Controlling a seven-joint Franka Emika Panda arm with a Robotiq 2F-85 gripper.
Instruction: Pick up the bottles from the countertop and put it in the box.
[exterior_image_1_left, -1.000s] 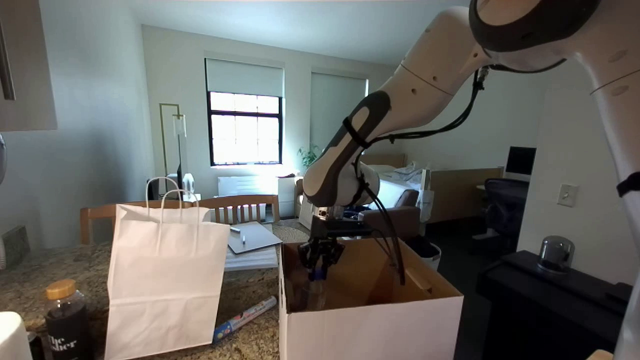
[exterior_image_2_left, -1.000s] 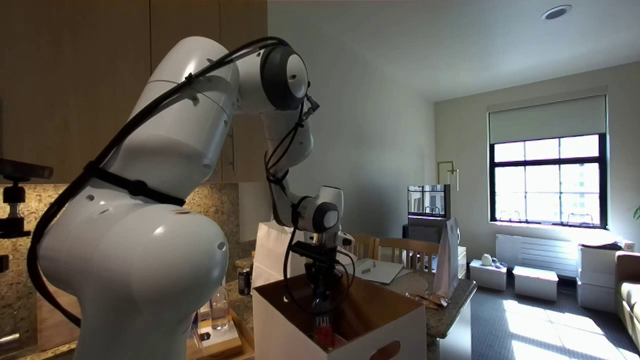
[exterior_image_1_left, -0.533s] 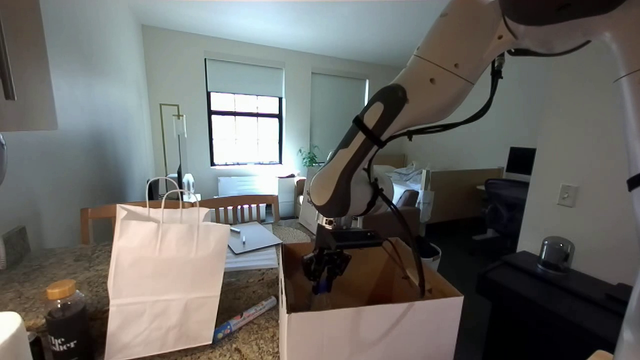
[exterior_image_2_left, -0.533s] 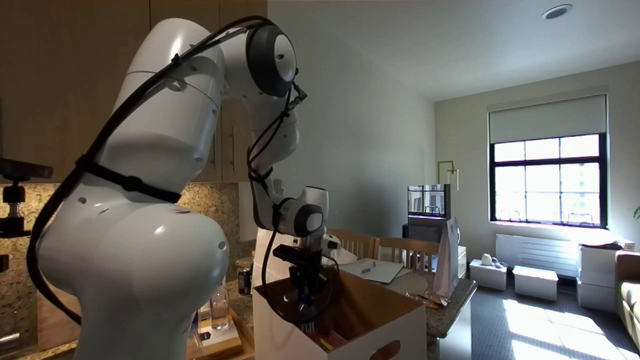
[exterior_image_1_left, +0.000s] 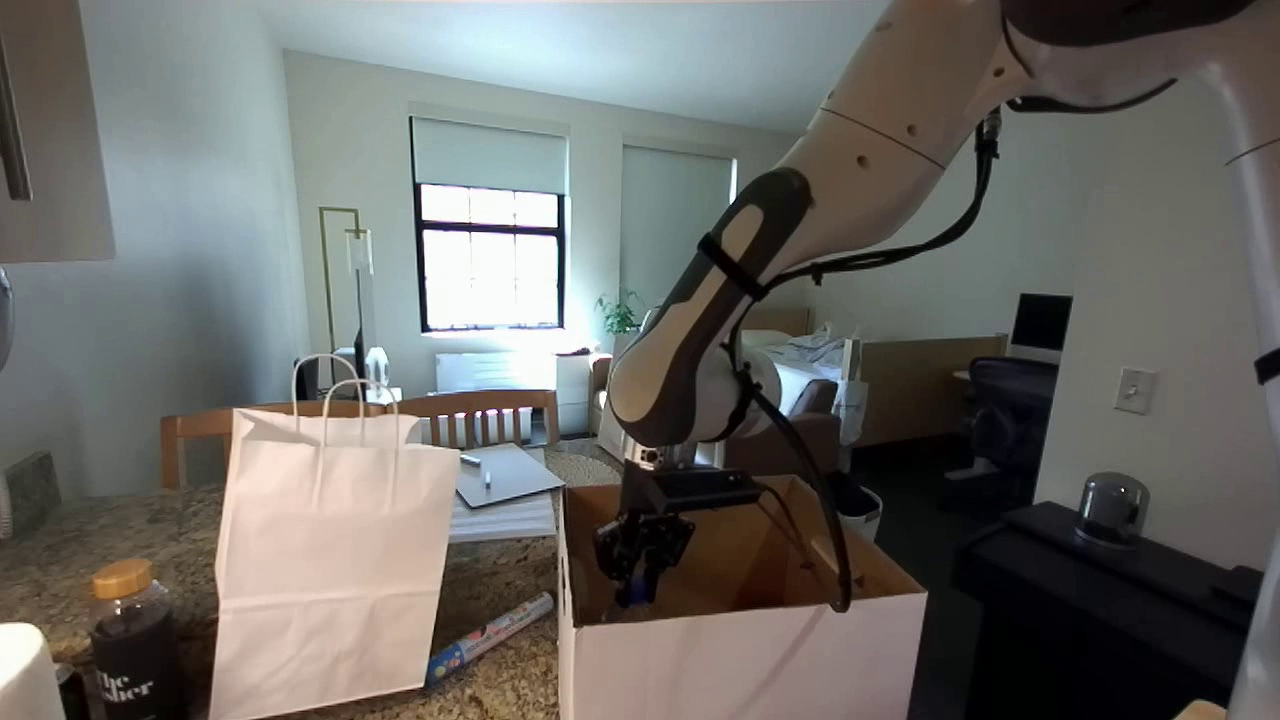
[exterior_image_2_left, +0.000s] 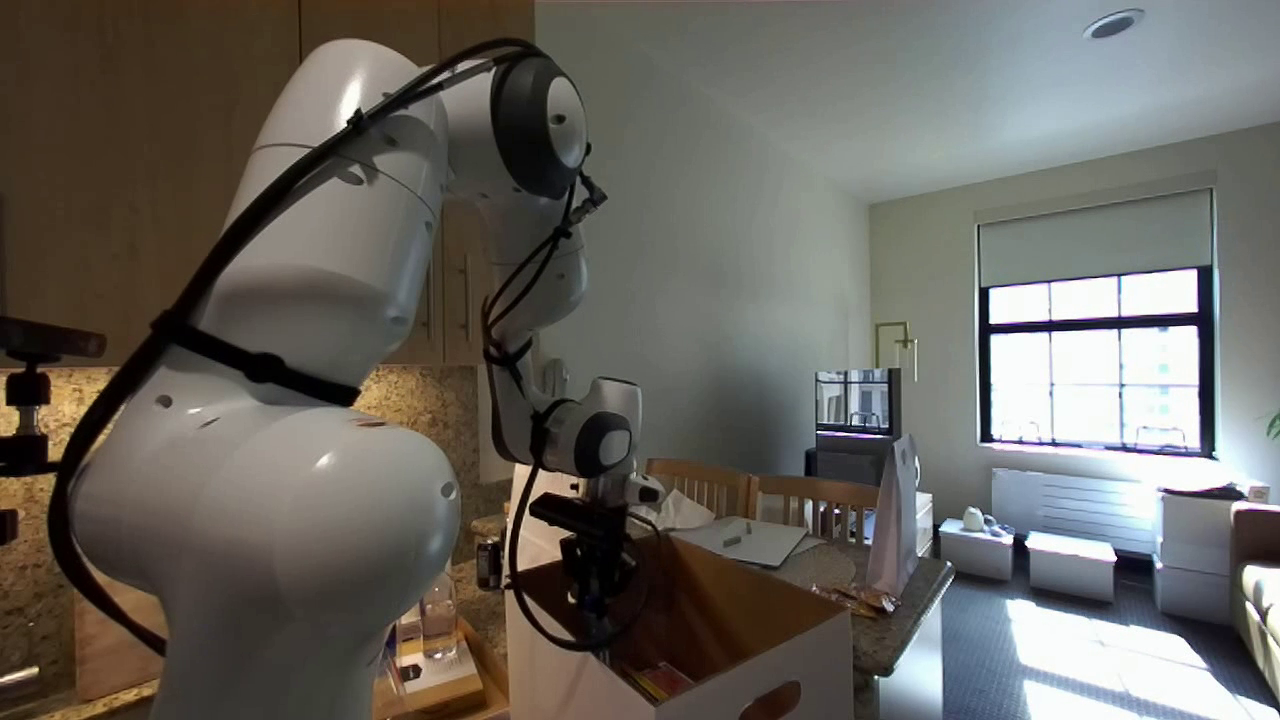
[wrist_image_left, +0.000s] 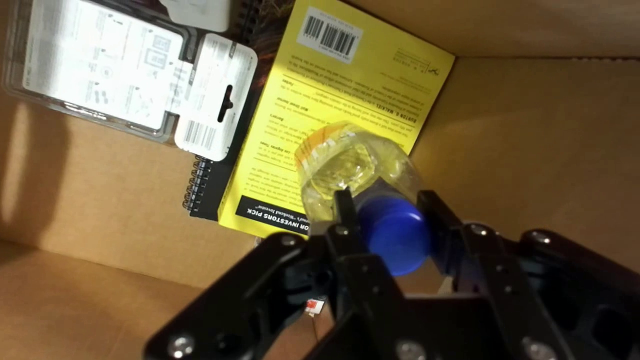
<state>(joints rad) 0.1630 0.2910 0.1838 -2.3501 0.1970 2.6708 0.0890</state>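
Bottle (wrist_image_left: 360, 170) is held within the box (exterior_image_1_left: 740, 660) (lower centre in an exterior view), the pincer (wrist_image_left: 388, 212) clamped on its blue cap (wrist_image_left: 397, 240). Placing is judged in hand; lowering until supported, then release, is called for.

In an exterior view, a glossy white arm (exterior_image_2_left: 320, 490) is ringed dark grey at its 11 o'clock joint (exterior_image_2_left: 522, 125), its thick black cable (exterior_image_2_left: 230, 240) held by a black strap (exterior_image_2_left: 262, 368); in the wrist view, the black gripper (wrist_image_left: 386, 212) is studded with silver screws (wrist_image_left: 180, 346).
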